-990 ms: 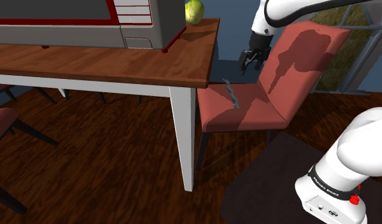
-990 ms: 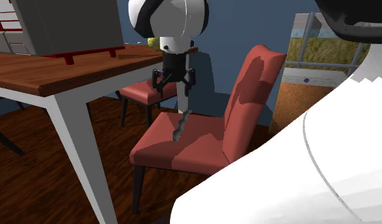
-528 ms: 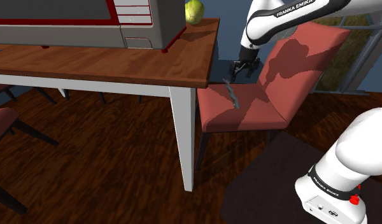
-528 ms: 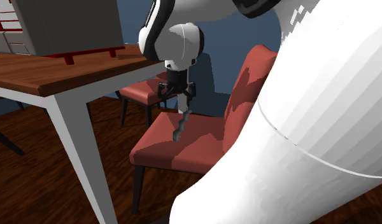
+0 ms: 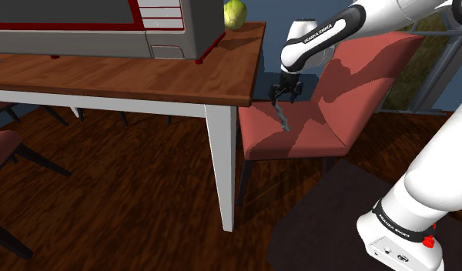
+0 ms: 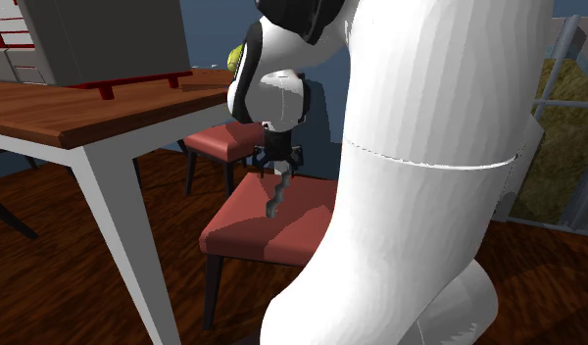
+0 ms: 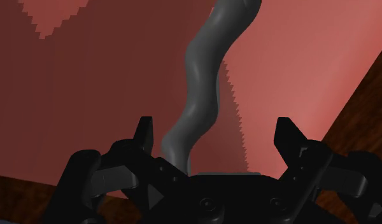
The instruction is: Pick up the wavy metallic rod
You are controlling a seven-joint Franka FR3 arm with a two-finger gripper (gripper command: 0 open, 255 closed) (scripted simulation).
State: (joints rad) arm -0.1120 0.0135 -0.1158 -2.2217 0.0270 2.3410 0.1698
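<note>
The wavy grey rod (image 5: 281, 115) lies on the seat of a red chair (image 5: 299, 138), close to the table's edge. In the second exterior view the rod (image 6: 275, 196) runs from the gripper down toward the seat's front. My gripper (image 5: 284, 94) hangs right over the rod's far end, fingers pointing down. In the wrist view the rod (image 7: 199, 95) snakes away across the seat, its near end between the fingers. My gripper (image 7: 214, 137) is open; the rod sits closer to one finger (image 7: 144, 135), and neither finger touches it.
A wooden table (image 5: 145, 81) with white legs stands at the shoulder view's left of the chair, carrying a grey and red appliance (image 5: 106, 27) and a yellow-green fruit (image 5: 235, 14). Another red chair (image 6: 219, 140) stands behind. The chair's backrest (image 5: 368, 65) rises at the shoulder view's right of the gripper.
The arm has swung toward the shoulder view's left and come down, bringing the open gripper from beside the backrest to just over the rod's far end. The rod has not moved.
</note>
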